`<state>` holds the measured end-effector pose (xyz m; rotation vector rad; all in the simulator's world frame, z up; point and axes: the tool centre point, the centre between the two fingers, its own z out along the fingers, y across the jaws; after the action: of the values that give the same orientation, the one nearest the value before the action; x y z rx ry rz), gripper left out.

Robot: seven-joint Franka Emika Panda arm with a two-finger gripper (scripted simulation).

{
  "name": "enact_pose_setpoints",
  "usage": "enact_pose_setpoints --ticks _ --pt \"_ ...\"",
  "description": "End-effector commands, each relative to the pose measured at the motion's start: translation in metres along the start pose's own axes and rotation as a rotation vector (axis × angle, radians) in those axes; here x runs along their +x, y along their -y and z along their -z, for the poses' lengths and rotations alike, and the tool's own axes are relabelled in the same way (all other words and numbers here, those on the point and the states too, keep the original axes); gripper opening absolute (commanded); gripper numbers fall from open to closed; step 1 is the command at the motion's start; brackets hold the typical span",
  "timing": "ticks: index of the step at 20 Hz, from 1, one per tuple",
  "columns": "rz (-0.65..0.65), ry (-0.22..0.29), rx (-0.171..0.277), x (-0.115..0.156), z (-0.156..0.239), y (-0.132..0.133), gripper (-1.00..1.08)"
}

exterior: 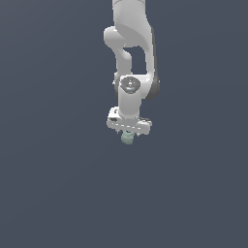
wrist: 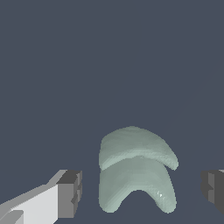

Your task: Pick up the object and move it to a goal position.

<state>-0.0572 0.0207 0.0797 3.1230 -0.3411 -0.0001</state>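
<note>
The object [wrist: 135, 170] is a pale grey-green lumpy chunk with a curved, arched shape; in the wrist view it sits between my two fingers. One dark pad [wrist: 70, 192] stands a short gap from its side, the other pad [wrist: 214, 190] a wider gap away. My gripper [wrist: 142, 192] is open around the object and touches it on neither side. In the exterior view the white arm hangs down, and the object [exterior: 127, 138] peeks out just under the gripper [exterior: 129, 134].
A plain dark blue-grey surface [exterior: 58, 184] fills both views around the arm. No other object or edge shows.
</note>
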Motion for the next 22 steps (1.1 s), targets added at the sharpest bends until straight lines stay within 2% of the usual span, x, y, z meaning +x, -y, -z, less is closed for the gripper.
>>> enact_pose_setpoints --ticks 1,11,12,22 --pt "-0.001 0.001 0.000 -0.001 -0.011 0.000 1.00" --pt "-0.003 0.000 0.000 -0.001 -0.040 0.000 1.00" --pt "-0.003 0.000 0.000 -0.001 -0.040 0.000 -1.00" --pt "-0.003 0.000 0.000 -0.001 -0.039 0.000 -1.00"
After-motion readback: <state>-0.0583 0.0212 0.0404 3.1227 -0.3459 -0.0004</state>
